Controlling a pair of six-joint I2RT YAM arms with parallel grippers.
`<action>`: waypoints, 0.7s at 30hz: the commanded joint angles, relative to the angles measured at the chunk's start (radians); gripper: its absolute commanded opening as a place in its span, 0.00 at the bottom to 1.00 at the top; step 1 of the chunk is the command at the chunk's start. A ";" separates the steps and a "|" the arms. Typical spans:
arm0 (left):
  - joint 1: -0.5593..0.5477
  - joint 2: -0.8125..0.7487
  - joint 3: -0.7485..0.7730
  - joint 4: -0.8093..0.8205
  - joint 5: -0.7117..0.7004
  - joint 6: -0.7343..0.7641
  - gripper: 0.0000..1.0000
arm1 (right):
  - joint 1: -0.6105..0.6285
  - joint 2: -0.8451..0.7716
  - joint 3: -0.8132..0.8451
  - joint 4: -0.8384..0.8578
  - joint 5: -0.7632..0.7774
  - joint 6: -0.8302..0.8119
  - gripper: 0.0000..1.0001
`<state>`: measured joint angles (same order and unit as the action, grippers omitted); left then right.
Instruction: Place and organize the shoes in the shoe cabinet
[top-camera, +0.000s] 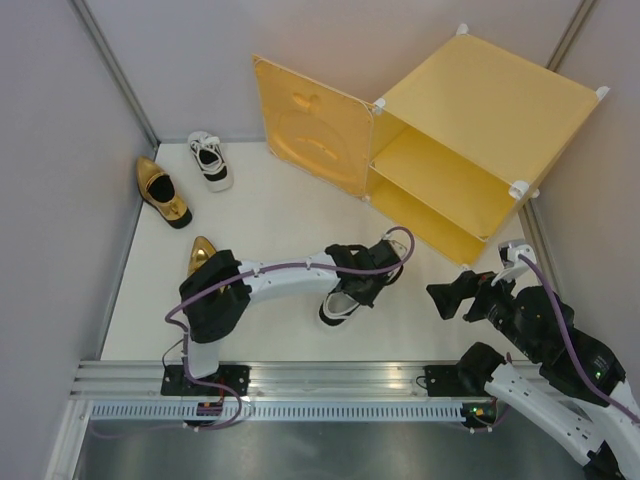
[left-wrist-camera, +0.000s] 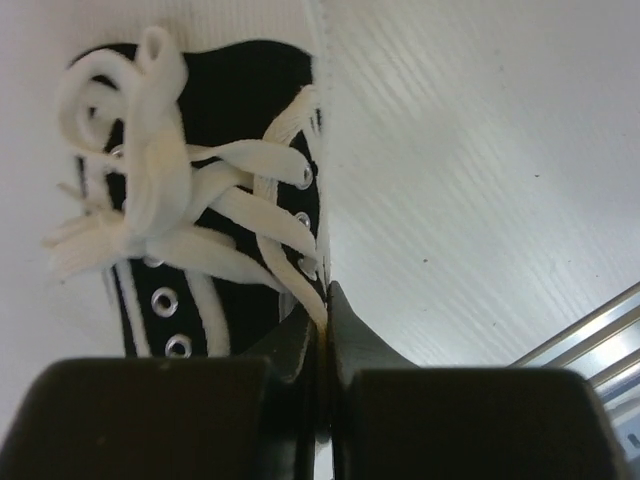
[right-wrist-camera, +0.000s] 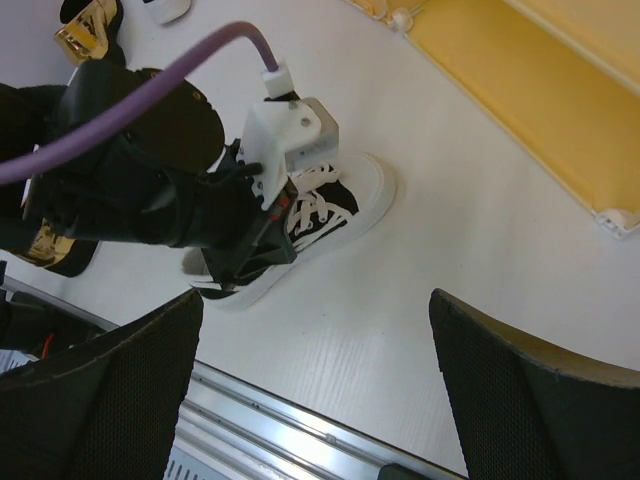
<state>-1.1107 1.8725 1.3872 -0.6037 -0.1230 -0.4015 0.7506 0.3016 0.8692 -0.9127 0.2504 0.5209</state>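
Altogether two sneakers, two gold loafers, one yellow cabinet

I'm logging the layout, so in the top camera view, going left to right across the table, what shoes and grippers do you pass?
Shiny gold pointed loafer by the left wall → white lace-up sneaker with black trim → second black-and-white sneaker pinched by the left gripper → open right gripper. Half-hidden second gold loafer omitted.
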 joint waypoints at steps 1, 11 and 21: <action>-0.055 0.028 0.052 0.028 -0.035 0.006 0.04 | 0.001 -0.015 0.017 -0.031 0.027 0.010 0.98; -0.077 -0.179 0.058 0.024 -0.046 -0.042 0.84 | 0.001 -0.003 0.025 -0.028 0.039 0.004 0.98; 0.083 -0.533 -0.054 -0.036 -0.176 -0.076 1.00 | 0.001 0.198 0.039 0.052 -0.058 -0.035 0.98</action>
<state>-1.1103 1.4441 1.3991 -0.5999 -0.2386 -0.4347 0.7506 0.4164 0.8917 -0.9161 0.2455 0.5076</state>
